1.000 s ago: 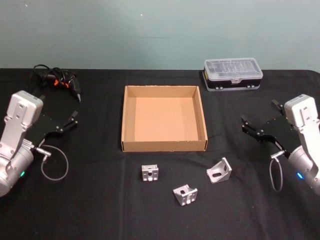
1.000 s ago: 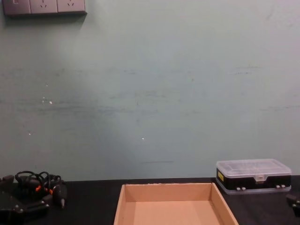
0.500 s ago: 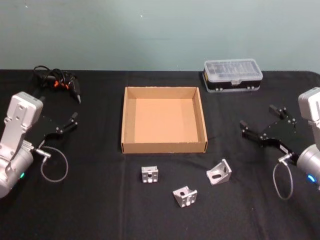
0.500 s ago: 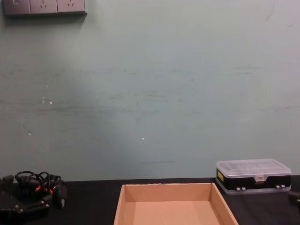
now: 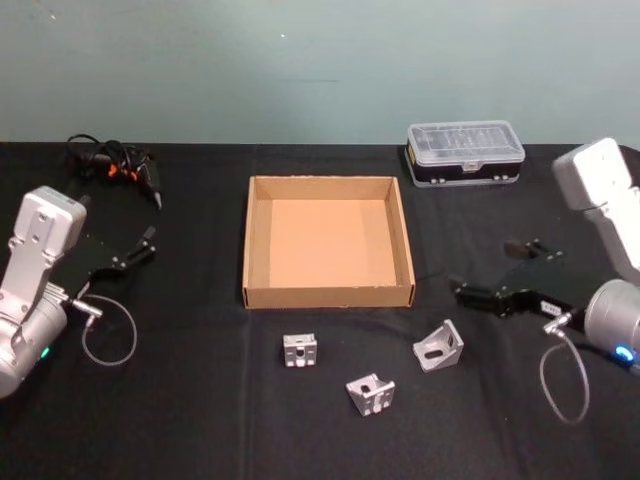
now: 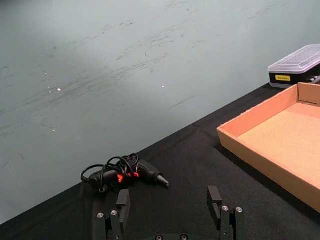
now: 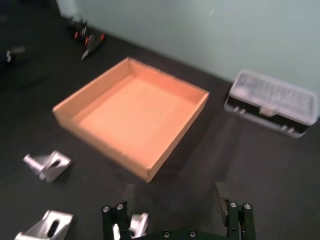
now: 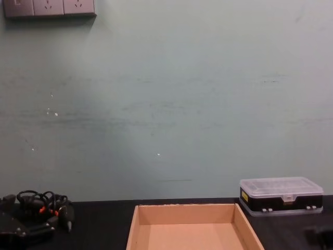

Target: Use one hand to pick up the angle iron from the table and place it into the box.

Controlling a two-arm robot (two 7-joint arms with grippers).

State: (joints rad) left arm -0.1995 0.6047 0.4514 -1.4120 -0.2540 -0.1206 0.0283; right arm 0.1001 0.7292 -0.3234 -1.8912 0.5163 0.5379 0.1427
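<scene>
Table [image 5: 200, 430], angle iron [image 5: 438, 345] near right gripper's [image 5: 488, 271] spread fingers [image 5: 472, 295], left gripper [image 5: 142, 246] parked

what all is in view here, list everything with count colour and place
table: 1, matte black, under everything
box: 1, tan cardboard, centre of table, nothing inside
angle irons: 3, silver, on the table in front of the box
case: 1, black with clear lid, behind the box to its right
corded tool: 1, black with orange, far left of table
wall sockets: 3 plates, grey, high on the wall, left
left gripper: 1, black, open, left of the box
right gripper: 1, black, open, by the rightmost angle iron
</scene>
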